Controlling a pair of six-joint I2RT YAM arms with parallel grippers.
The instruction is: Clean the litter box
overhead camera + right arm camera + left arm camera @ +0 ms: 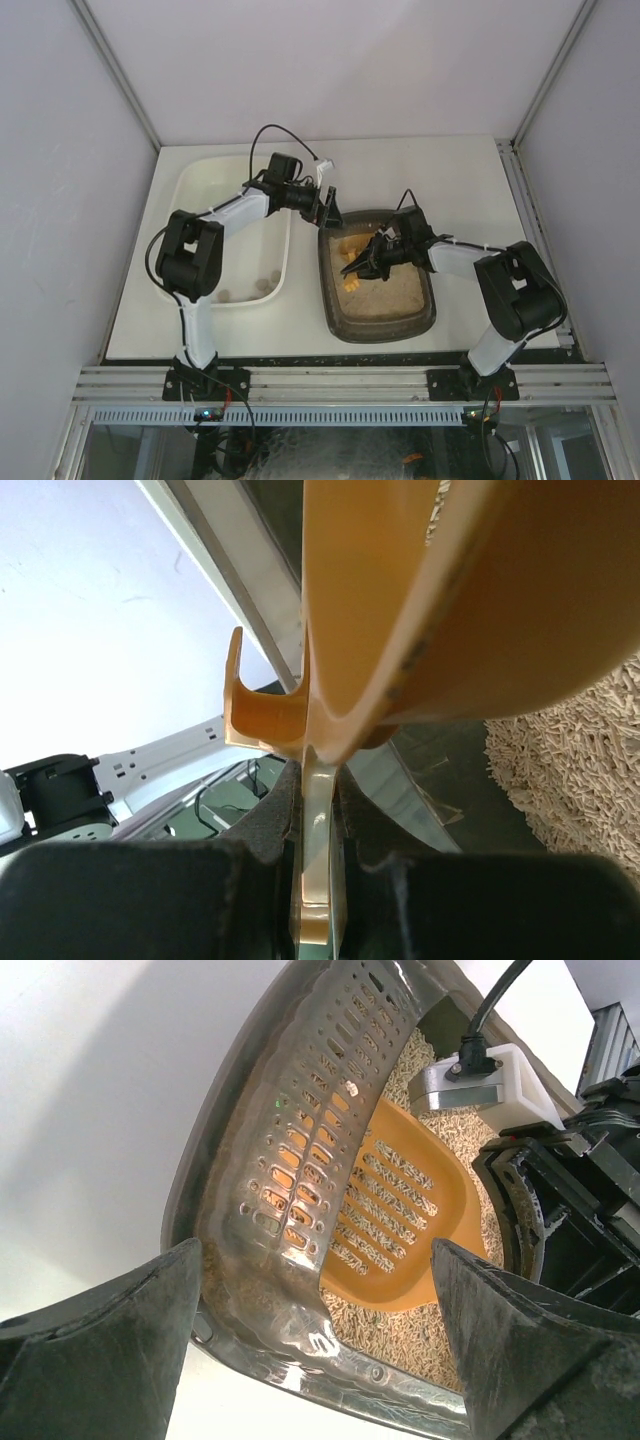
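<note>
Nearest, the dark litter box (400,325) holds pale litter (388,296) beneath the right claw (375,260), which is clenched on the handle of an orange slotted scoop (390,1220) held above the litter. Farther back, the left claw (327,206) stands released, with the box's far corner rim between its fingers (120,1350). Left of that claw, a white tub (200,178) holds a few dark clumps (265,284).

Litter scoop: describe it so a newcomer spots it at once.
On the white table, the dark litter box sits right of the larger white tub. The litter scoop is inside it over pale pellets, its handle clamped in the right gripper. It is the only orange, slotted thing there.
</note>
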